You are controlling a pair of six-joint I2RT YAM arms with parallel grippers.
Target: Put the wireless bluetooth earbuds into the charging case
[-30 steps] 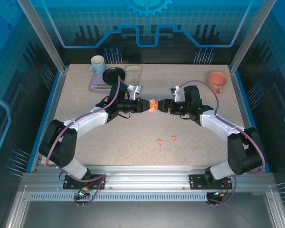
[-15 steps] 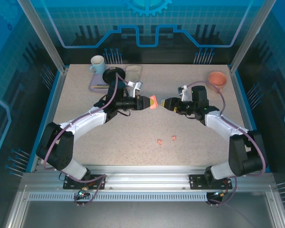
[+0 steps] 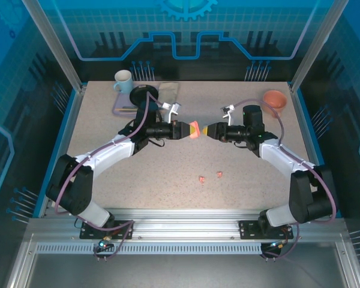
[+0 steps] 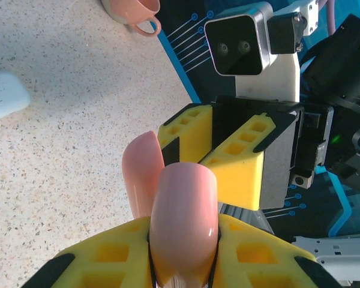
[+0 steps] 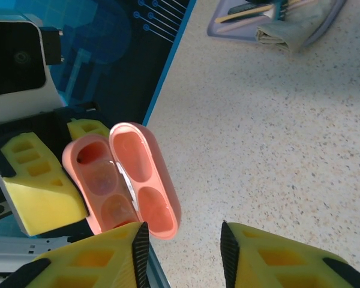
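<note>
On the near-centre of the speckled table (image 3: pixel 168 174), two salmon-pink earbuds (image 3: pixel 201 179) (image 3: pixel 219 174) lie loose just beside each other, well apart from both grippers. Above mid-table, farther back, the salmon-pink charging case (image 3: pixel 194 129) is clamped at its base between the closed-down fingers of the left gripper (image 3: pixel 189 129), its lid hinged open and its inner wells turned toward the right gripper (image 3: pixel 207 129), which faces it just beside, jaws parted and gripping nothing. Also present: a white charging case (image 4: pixel 3 96) lying on the table, a salmon-pink cup (image 3: pixel 275 101) far right, a white mug (image 3: pixel 122 81) and a lavender tray (image 3: pixel 123 109) far left.
</note>
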